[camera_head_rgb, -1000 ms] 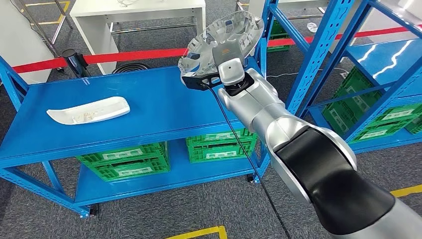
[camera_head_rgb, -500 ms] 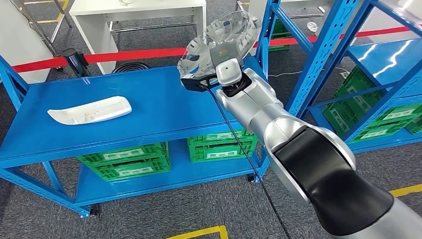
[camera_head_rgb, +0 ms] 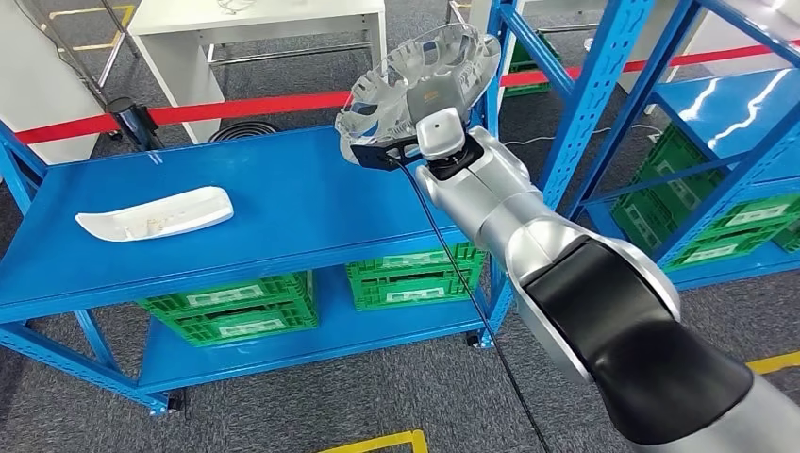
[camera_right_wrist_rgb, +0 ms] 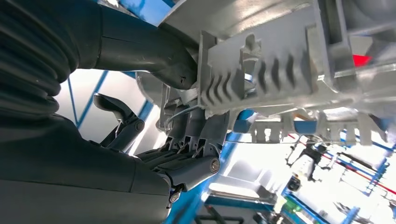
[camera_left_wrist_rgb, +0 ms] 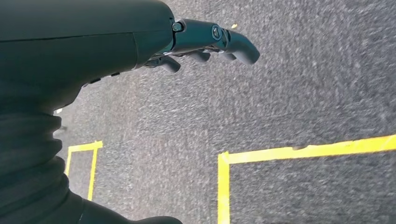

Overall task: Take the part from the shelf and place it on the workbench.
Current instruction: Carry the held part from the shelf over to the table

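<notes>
While the right hand [camera_head_rgb: 429, 113] grips the round silvery ribbed plastic part [camera_head_rgb: 420, 71] at upper centre, barely shifted since a second ago, it hovers above the blue workbench [camera_head_rgb: 283, 203]; left hand [camera_left_wrist_rgb: 205, 44] dangles, holding nothing.

The part [camera_head_rgb: 415, 75] — a round, silvery-clear ribbed shell — is riding tilted in the right hand [camera_right_wrist_rgb: 187, 140], hanging above the far right corner of the blue surface [camera_head_rgb: 283, 208] — not touching it.
</notes>
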